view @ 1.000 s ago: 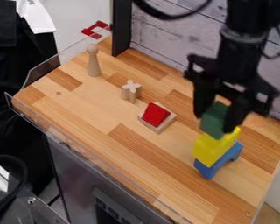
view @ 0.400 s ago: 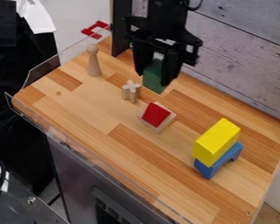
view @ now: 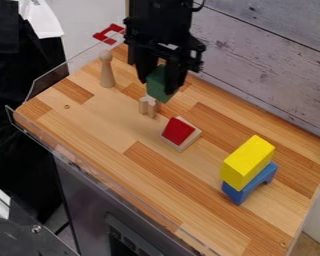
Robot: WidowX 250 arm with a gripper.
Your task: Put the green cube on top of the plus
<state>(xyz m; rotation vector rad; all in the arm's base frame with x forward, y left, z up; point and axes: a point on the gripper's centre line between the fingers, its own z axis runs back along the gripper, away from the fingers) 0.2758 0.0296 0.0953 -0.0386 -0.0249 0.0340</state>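
Flanking plus: peg (red block)

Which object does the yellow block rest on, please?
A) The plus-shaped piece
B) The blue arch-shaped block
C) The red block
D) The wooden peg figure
B: the yellow block sits directly on top of the blue arch-shaped block, near the right side of the wooden surface.

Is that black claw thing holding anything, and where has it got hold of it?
Yes, the gripper holds the green cube by two opposite sides, near its upper part.
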